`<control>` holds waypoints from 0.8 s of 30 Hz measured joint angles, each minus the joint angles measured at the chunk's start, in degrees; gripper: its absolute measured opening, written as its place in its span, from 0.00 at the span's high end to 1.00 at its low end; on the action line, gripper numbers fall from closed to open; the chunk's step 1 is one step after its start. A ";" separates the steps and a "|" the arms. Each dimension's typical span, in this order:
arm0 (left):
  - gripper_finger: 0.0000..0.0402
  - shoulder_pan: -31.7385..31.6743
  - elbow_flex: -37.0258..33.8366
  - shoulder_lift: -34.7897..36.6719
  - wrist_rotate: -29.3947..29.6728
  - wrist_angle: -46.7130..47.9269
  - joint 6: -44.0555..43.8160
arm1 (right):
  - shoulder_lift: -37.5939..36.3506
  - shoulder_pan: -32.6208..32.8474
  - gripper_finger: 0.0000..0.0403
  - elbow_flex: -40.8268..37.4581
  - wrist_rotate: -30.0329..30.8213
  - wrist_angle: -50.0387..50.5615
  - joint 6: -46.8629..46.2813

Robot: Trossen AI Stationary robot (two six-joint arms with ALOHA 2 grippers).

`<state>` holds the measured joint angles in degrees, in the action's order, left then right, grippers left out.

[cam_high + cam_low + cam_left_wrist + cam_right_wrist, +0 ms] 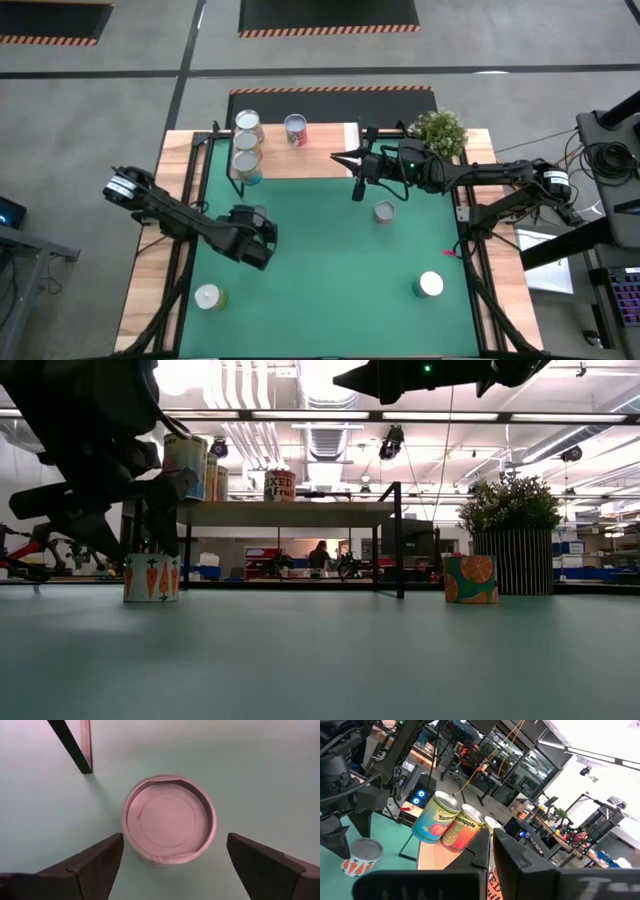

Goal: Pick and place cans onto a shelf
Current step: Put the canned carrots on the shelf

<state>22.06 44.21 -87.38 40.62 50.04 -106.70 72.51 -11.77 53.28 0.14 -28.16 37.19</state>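
A carrot-labelled can (169, 820) stands upright on the green mat near the shelf's left front leg (70, 745). My left gripper (173, 847) hovers open just over it, slanting down, one finger on either side of the can's top, touching nothing. In the low view this can (152, 577) shows below the gripper's dark fingers. The shelf (320, 160) at the table's far side carries three cans in a row (246, 142) and one more (296, 128). My right gripper (340, 157) is shut and empty, held high over the shelf's right part.
Three more cans stand on the mat: an orange-labelled one (384, 211) right of centre, one at the near left (208, 297), one at the near right (430, 284). A potted plant (438, 130) sits at the far right, beside the shelf.
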 joint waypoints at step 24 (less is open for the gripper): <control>0.39 1.17 0.01 -1.72 0.00 -0.15 -0.67 | 0.00 0.00 0.97 0.00 -0.04 0.39 -0.07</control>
<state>23.23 44.21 -89.11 40.61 49.89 -107.37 72.51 -11.77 53.28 0.10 -27.77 37.12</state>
